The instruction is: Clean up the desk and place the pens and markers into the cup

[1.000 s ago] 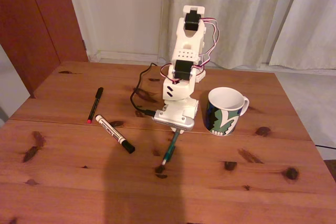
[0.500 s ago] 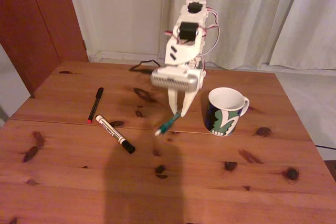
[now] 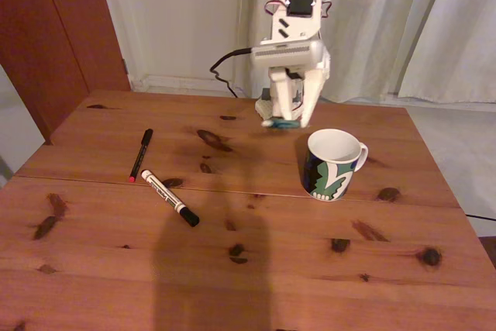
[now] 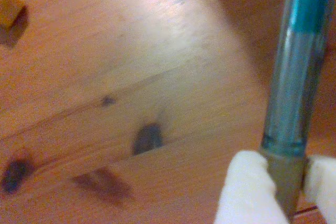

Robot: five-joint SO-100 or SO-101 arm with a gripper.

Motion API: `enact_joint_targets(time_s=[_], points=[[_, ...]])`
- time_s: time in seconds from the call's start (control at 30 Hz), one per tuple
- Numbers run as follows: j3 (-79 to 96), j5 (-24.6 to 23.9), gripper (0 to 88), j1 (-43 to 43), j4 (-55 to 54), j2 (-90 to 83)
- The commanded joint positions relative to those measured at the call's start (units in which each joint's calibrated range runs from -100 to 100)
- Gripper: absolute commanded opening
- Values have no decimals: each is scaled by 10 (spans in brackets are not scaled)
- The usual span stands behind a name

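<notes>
The green pen [image 4: 294,82] runs off the wrist view's top edge, its tip unseen.

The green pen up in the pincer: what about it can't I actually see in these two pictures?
- Fixed view: the green pen is small, so its tilt is unclear.
- Wrist view: the pen is cut off by the top and bottom edges; neither end shows.
- Wrist view: blur; any printing on the barrel is unreadable.
- Fixed view: how far the pen is from the cup cannot be judged from this angle.
</notes>
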Motion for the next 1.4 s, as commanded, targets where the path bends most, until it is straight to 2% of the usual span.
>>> enact_joint_targets(time_s=[0.0, 0.27, 0.7, 1.03, 1.17, 1.37], points=[[21, -12, 8, -15, -44, -49], [107, -16, 8, -16, -136, -57], [112, -38, 8, -96, -128, -59], [112, -68, 8, -96, -135, -58], [112, -61, 8, -95, -130, -57], [124, -14, 8, -99, -108, -57]])
